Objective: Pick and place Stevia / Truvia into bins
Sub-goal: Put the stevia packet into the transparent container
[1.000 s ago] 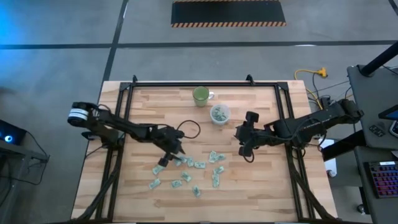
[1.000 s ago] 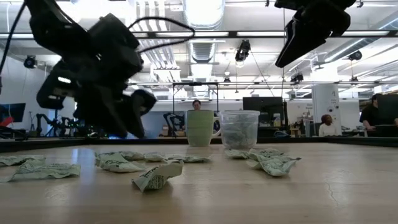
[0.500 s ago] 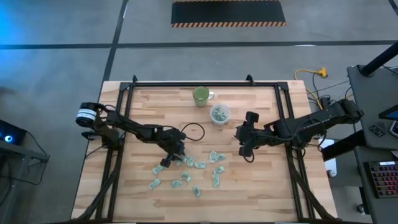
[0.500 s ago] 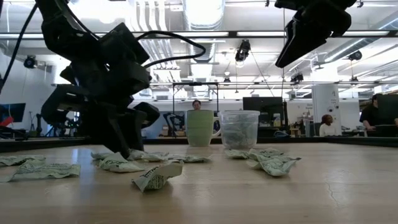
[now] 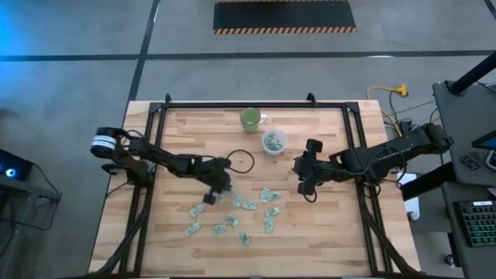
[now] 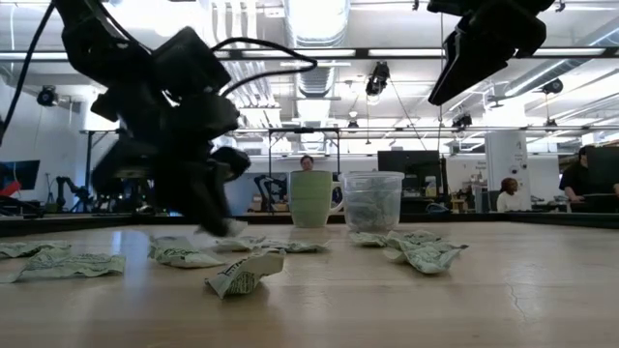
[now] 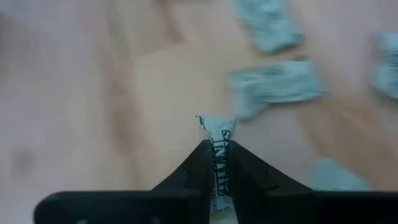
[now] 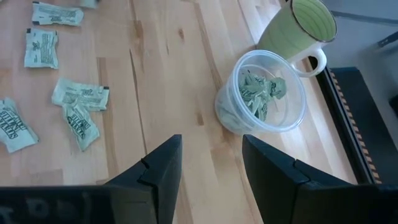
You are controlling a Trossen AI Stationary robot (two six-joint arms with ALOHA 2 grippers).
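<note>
Your left gripper (image 7: pixel 216 163) has just clamped a sachet (image 7: pixel 219 134), ready for the cup (image 5: pixel 273 142); your right gripper (image 8: pixel 211 165) hangs apart.

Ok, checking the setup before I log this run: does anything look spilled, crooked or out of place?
Nothing damaged. The Stevia sachets lie scattered loose across the table, some crumpled. The clear cup stands upright beside a green mug.
</note>
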